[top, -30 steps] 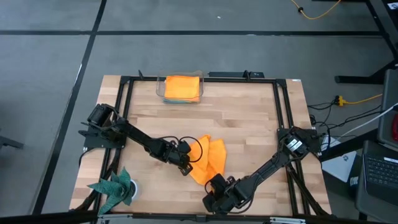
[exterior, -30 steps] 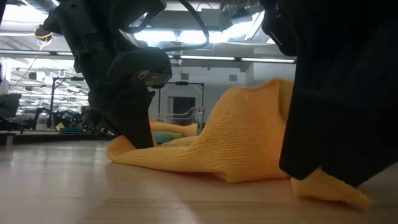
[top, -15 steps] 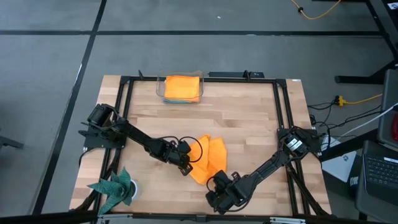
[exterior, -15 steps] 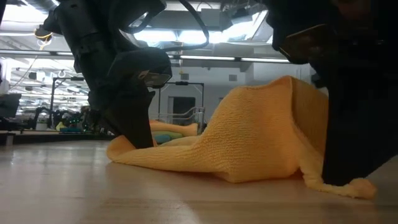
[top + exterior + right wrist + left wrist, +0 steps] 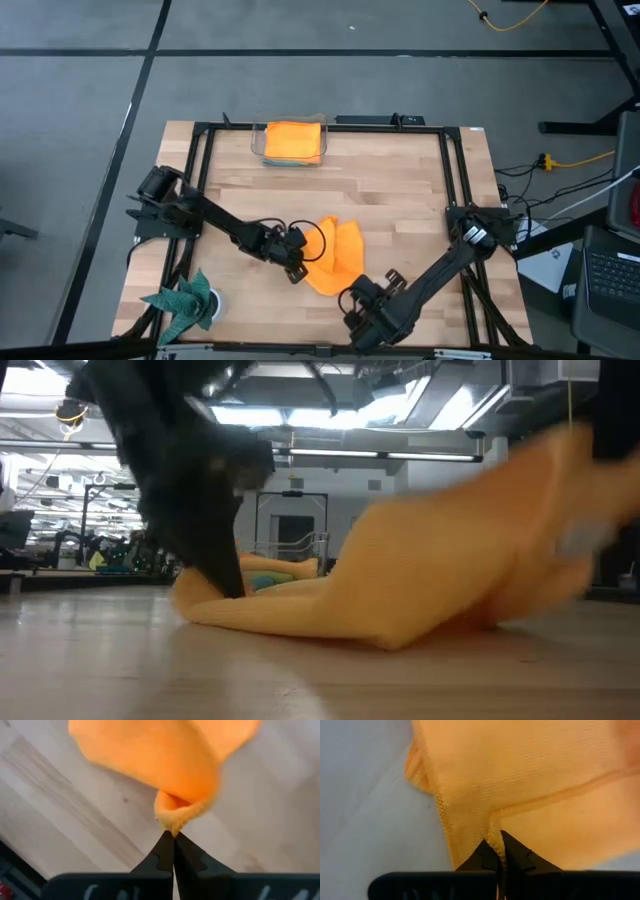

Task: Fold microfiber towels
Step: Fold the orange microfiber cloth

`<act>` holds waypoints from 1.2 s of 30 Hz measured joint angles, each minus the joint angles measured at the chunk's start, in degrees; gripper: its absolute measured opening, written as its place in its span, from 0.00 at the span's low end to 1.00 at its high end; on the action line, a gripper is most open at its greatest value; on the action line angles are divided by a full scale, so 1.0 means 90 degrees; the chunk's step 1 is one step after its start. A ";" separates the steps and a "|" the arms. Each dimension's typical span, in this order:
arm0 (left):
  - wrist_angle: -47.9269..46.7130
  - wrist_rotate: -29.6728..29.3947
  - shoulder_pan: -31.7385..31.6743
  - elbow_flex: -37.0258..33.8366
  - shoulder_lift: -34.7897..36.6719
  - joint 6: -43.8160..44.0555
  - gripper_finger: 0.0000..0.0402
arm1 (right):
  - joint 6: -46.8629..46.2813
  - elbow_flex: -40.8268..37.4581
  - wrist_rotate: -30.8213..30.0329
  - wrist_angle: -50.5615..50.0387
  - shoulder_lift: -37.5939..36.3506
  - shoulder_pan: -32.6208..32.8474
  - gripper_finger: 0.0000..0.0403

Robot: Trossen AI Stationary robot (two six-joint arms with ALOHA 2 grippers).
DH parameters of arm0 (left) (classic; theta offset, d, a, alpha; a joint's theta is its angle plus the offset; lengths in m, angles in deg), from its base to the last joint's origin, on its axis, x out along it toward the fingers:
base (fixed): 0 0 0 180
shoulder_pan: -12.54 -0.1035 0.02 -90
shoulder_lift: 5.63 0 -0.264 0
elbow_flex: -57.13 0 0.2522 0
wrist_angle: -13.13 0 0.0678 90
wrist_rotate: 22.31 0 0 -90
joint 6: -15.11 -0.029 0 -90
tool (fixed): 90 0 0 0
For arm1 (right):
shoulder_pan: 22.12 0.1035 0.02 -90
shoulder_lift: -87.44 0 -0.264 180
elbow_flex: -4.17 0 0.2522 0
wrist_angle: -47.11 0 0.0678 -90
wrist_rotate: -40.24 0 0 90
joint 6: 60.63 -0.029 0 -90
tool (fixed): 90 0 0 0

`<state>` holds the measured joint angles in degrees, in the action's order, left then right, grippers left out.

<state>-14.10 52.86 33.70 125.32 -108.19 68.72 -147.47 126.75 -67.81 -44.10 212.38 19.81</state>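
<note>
An orange microfiber towel (image 5: 337, 252) lies crumpled on the wooden table, in the near middle. My left gripper (image 5: 298, 268) is shut on its left side, low at the table. My right gripper (image 5: 350, 296) is shut on its near corner and holds that corner up. In the low view the towel (image 5: 400, 585) rises from the table toward the right. A second orange towel (image 5: 294, 140) lies folded in a clear bin at the far edge. My left gripper pinches a hemmed edge of the towel (image 5: 495, 837) between its two fingers, where the cloth draws into a small fold. The fingers slant down from the table's left. This end of the towel (image 5: 205, 605) rests on the table. My right gripper pinches a bunched corner of the towel (image 5: 172, 822) between its two fingertips. That corner is lifted clear of the table, and the cloth runs slack from it down to the part that lies on the wood.
A dark green spiky-leaved plant in a white pot stands at the near left corner. A black frame (image 5: 450, 180) runs round the table. Bare wood lies to the right of the towel and between it and the bin.
My right gripper has taken hold of the towel's near corner, which lay flat on the table, and has risen with it toward the right. That side of the towel is now lifted and drawn over; the left end stays on the table.
</note>
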 joint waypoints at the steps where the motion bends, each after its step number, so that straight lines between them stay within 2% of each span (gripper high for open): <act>1: -0.0046 -0.0009 0.0026 0.0053 0.0104 -0.0038 0.00 | -0.0009 0.0206 -0.0044 -0.0329 -0.0004 0.0014 0.00; 5: -0.0146 -0.0188 0.0150 0.0371 0.0737 -0.0491 0.00 | -0.0003 0.0899 -0.0289 -0.1377 -0.0010 0.0033 0.00; 10: -0.1044 -0.0748 0.0354 0.1031 0.1571 -0.1041 0.00 | 0.0519 0.1367 -0.0840 -0.1386 -0.0124 -0.0010 0.00; 21: -0.4108 -0.2586 0.1154 0.2721 0.3094 -0.1364 0.00 | 0.1213 0.1731 -0.1772 -0.1393 -0.0815 0.0003 0.00; 23: -0.4624 -0.2720 0.1202 0.2974 0.3248 -0.1417 0.00 | 0.1505 0.1731 -0.2093 -0.1397 -0.0935 0.0003 0.00; 26: -0.5323 -0.2812 0.1210 0.3276 0.3449 -0.1466 0.00 | 0.1712 0.1731 -0.2182 -0.1397 -0.1143 -0.0043 0.00; 31: -0.5411 -0.2819 0.1283 0.3431 0.3620 -0.1189 0.00 | 0.1831 0.1734 -0.2243 -0.1397 -0.1430 -0.0054 0.00; 36: -0.5905 -0.2742 0.1412 0.3466 0.3800 -0.1297 0.00 | 0.3056 0.1734 -0.2052 -0.1399 -0.1794 0.0006 0.00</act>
<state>-67.24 28.18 46.41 156.51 -73.99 57.04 -119.96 142.36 -86.28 -56.69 196.24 19.86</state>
